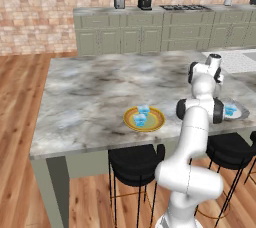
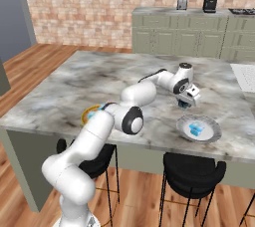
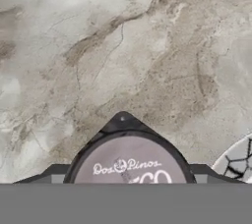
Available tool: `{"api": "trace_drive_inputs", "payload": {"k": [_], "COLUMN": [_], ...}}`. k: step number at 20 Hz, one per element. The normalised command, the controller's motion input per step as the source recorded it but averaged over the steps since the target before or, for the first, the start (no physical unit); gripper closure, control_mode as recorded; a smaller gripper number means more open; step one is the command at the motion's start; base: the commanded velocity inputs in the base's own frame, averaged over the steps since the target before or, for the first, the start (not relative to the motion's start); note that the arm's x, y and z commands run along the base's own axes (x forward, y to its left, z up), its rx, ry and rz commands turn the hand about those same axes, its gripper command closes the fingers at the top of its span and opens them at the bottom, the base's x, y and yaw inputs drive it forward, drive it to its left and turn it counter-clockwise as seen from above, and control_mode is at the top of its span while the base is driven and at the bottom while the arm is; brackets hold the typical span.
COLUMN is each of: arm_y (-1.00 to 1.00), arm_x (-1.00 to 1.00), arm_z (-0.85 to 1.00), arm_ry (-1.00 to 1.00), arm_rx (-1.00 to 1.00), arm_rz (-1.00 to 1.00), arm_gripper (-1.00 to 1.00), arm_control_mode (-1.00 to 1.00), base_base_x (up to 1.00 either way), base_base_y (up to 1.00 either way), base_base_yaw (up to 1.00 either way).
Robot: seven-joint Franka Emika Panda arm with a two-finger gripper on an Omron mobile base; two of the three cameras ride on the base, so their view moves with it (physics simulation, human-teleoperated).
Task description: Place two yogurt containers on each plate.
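The white arm reaches forward, elbow bent, end effector (image 2: 185,104) pointing down, closed on a cup.

Printed yogurt lid (image 3: 129,161) close above marbled counter (image 3: 123,46)

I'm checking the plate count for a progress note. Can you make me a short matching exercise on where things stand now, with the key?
Things:
1. yellow-rimmed plate
2. grey-white plate
3. gripper
4. toaster

Places or states:
A. on the back counter
B. holds two yogurt cups
C. holds one yogurt cup
D. down at the island top, closed around a yogurt cup

Pairs: 1-B, 2-C, 3-D, 4-A
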Motion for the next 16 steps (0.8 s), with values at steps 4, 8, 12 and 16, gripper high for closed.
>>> {"api": "trace_drive_inputs", "payload": {"k": [4, 8, 12, 16], "arm_y": [0.78, 0.85, 0.24, 0.30], "arm_x": [-1.00, -1.00, -1.00, -1.00], "arm_z": [-0.04, 0.05, 0.74, 0.06], "arm_ry": [-0.15, -0.31, -0.35, -0.44], "arm_rx": [0.01, 0.00, -0.03, -0.16], "arm_rz": [-0.01, -0.03, -0.07, -0.06], "arm_gripper": [1.00, 1.00, 1.00, 1.00], "arm_control_mode": [-1.00, -1.00, -1.00, -1.00], "base_base_x": [0.00, 0.00, 0.00, 0.00], "base_base_y": [0.00, 0.00, 0.00, 0.00], "base_base_yaw": [0.00, 0.00, 0.00, 0.00]}}
